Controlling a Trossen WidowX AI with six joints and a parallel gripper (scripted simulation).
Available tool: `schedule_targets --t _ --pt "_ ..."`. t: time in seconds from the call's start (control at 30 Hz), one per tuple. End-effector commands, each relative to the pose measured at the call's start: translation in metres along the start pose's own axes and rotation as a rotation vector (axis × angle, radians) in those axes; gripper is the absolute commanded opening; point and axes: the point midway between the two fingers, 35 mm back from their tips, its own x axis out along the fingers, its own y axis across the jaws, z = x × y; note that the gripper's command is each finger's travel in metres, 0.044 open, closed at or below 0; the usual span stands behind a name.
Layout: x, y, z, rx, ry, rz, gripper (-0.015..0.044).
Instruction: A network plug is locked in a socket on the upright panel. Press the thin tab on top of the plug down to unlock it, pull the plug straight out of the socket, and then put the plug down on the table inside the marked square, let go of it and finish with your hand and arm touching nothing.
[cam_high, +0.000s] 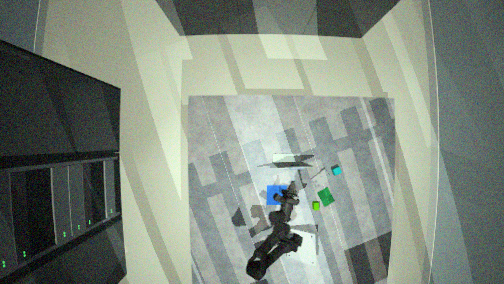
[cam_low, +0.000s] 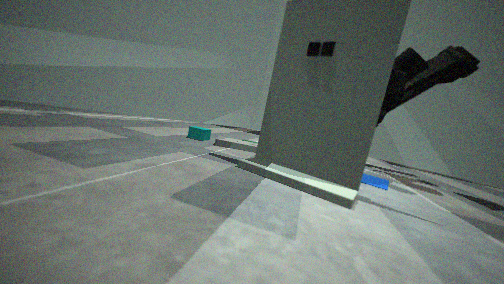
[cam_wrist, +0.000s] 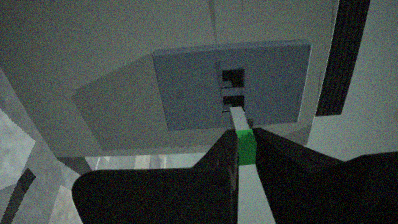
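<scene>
The plug (cam_wrist: 242, 120), pale with a green part, is between the fingertips of my gripper (cam_wrist: 243, 137) (cam_high: 294, 187), which is shut on it. The plug points at the blue-grey socket plate (cam_wrist: 190, 90). Both dark openings of the plate show in the wrist view, and the plug's front end overlaps the bottom edge of the lower opening (cam_wrist: 233, 101); it looks outside the socket. The upright panel (cam_high: 292, 163) (cam_low: 330, 115) hides gripper and plug in the exterior view. A blue square (cam_high: 271, 190) (cam_low: 375, 182) lies beside and below the gripper. A pale outlined square (cam_high: 318, 174) lies right of the panel.
A tilted green square (cam_high: 325, 196) and a lime block (cam_high: 316, 205) lie right of the arm. A teal block (cam_high: 336, 170) (cam_low: 199, 133) is further right. The panel's foot (cam_low: 320, 186) sticks out at its base. Shadow stripes cross the table.
</scene>
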Motion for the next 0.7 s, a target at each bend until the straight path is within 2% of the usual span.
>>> schedule_targets --t 0.0,0.37,0.67 --pt "-0.002 0.001 -0.001 -0.002 0.001 0.005 0.0" --pt "-0.007 0.001 -0.002 -0.002 0.001 0.005 0.0" --pt "-0.009 -0.018 -0.003 -0.002 0.001 0.003 0.0"
